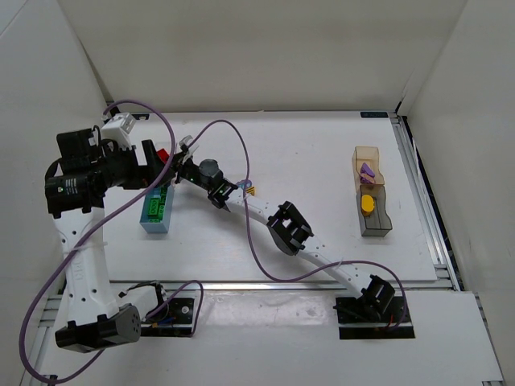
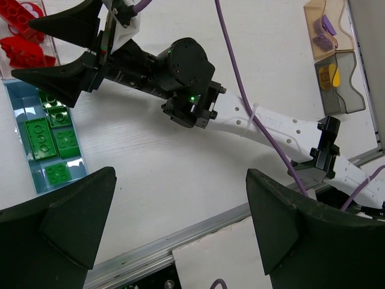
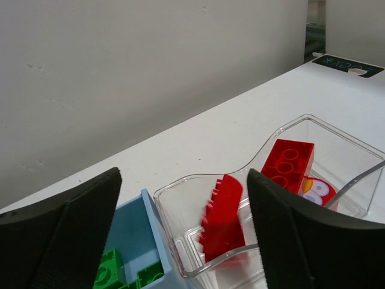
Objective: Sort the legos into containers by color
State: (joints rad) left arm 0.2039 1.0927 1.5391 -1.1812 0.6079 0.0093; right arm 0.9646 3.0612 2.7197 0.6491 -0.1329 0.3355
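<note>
My right gripper (image 3: 183,177) is open above the clear container (image 3: 180,205). A red rounded lego (image 3: 222,220) stands on edge inside it, blurred, apart from both fingers. A red brick (image 3: 289,161) lies further in. The light blue container (image 3: 141,241) next to it holds green legos (image 3: 108,271). In the left wrist view my left gripper (image 2: 180,174) is open and empty over bare table, looking at the right gripper (image 2: 66,54), the red legos (image 2: 24,36) and the green legos (image 2: 48,135). The tan container (image 1: 366,161) holds a purple lego (image 1: 367,170). The dark container (image 1: 375,215) holds a yellow lego (image 1: 368,203).
The right arm (image 1: 282,225) stretches diagonally across the table from its base at the near right to the far left, with a purple cable (image 1: 241,153) looping over it. White walls close in the back and sides. A metal rail (image 2: 180,241) runs along the near table edge.
</note>
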